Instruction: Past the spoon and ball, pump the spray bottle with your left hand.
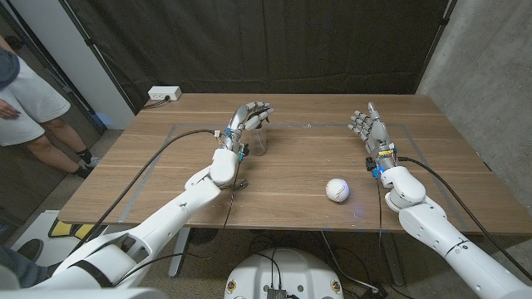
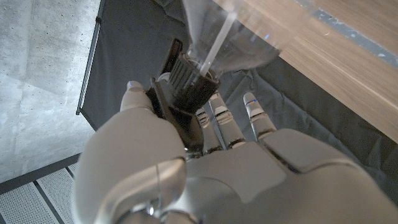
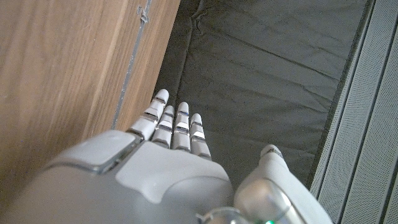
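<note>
Nearest us, a white ball lies on the wooden bench between our hands. Our left hand grasps the clear spray bottle. Our right hand is released, fingers apart. Dark curtains hang behind.

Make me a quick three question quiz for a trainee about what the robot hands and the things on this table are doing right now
1. True or false: the left robot hand is at the clear spray bottle.
2. Multiple choice: where does the white ball lie?
A. inside the bottle
B. on the table, between the two arms
C. in the right robot hand
3. Fill in: the right robot hand holds ____.

Key:
1. True; the left wrist view shows the fingers around the black spray head.
2. B
3. Nothing; its fingers are straight and apart.
</note>
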Tool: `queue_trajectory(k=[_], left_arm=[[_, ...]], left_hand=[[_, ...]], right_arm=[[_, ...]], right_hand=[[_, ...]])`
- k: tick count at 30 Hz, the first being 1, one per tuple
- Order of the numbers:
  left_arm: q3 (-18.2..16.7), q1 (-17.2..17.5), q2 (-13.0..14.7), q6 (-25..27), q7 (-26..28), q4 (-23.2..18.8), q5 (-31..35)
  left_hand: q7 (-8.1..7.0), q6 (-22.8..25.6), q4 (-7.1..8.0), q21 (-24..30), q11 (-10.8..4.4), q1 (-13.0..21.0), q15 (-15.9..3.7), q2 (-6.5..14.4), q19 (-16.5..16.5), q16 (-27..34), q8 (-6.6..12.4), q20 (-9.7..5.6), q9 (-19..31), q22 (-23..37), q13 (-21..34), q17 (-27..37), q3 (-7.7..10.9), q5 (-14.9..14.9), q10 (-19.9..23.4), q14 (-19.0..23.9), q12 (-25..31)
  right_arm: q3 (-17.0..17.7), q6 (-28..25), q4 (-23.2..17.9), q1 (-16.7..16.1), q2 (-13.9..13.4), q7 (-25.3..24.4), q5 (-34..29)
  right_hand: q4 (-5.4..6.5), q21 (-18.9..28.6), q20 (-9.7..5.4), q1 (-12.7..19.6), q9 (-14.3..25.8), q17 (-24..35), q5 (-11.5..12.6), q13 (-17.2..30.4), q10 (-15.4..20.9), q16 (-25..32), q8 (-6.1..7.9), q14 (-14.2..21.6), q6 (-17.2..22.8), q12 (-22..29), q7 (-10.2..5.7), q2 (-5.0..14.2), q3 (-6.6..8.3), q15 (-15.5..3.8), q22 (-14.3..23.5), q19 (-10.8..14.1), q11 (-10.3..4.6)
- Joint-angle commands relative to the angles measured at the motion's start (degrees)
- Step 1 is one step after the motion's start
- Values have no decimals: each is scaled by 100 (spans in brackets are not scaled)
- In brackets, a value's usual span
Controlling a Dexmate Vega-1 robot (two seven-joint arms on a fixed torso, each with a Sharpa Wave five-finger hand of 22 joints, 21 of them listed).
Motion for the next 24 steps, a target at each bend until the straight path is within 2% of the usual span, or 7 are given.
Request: queue_trajectory(k=[1, 5, 12, 17, 21, 24], left_arm=[[-205, 354, 279, 249, -125, -612, -133], [-273, 463, 354, 320, -158, -773, -183], [-319, 444, 361, 244, -271, -705, -311], [-389, 481, 512, 387, -321, -980, -241], [-478, 560, 525, 568, -245, -1162, -264], [-504, 550, 608, 510, -381, -1217, -333]], left_hand=[[16, -49, 41, 16, -43, -33, -102, -3, -68, 8, -38, 24, 20, 21, -15, 2, -7, 27, -70, -101, -26], [2, -119, 53, 17, -37, -57, -86, -4, -94, 18, -75, 24, 23, 22, -38, 4, -14, 27, -133, -143, -40], [11, -174, 74, 12, 6, -100, -12, -13, -169, 31, -114, 24, 28, 24, -80, 7, -30, 33, -259, -231, -56], [-53, -348, 108, 18, 66, -164, 58, -13, -270, 27, -206, 23, 37, 28, -142, 12, -49, 47, -673, -414, -111], [-25, -457, 154, 36, 162, -245, 134, -3, -301, 36, -261, 21, 44, 33, -185, 19, -71, 51, -938, -508, -106], [4, -508, 182, 55, 199, -291, 196, 8, -278, 41, -285, 16, 47, 36, -198, 22, -82, 49, -997, -535, -93]], right_arm=[[-1, -3, -111, -63, 1, -139, -104], [12, -62, -185, -94, -16, -224, -139], [-3, -93, -205, -56, -18, -254, -187], [4, -44, -216, -53, -3, -300, -249], [4, -50, -221, -65, 5, -335, -270], [4, -82, -251, -90, 2, -390, -300]], right_hand=[[2, -9, 29, 13, 35, 12, 48, 18, 53, -13, 13, 42, 72, -24, -3, 22, -30, 9, 28, 16, -24], [-4, -15, 31, 19, 35, 11, 47, 18, 52, -14, 14, 44, 75, -26, -5, 22, -30, 25, 29, 12, -22], [-15, -27, 38, 31, 35, 10, 45, 18, 50, -15, 9, 47, 65, -29, -11, 17, -32, 45, 29, 11, -33], [-20, -41, 64, 34, 35, 9, 43, 18, 47, -19, 3, 38, 50, -32, -26, 10, -37, 61, 29, -6, -44], [-24, -50, 74, 36, 35, 9, 42, 18, 45, -22, 2, 31, 49, -34, -33, 5, -40, 61, 29, -19, -47], [-29, -61, 75, 39, 35, 8, 41, 18, 29, -29, 0, 15, 43, -42, -45, 0, -44, 59, 30, -29, -48]])
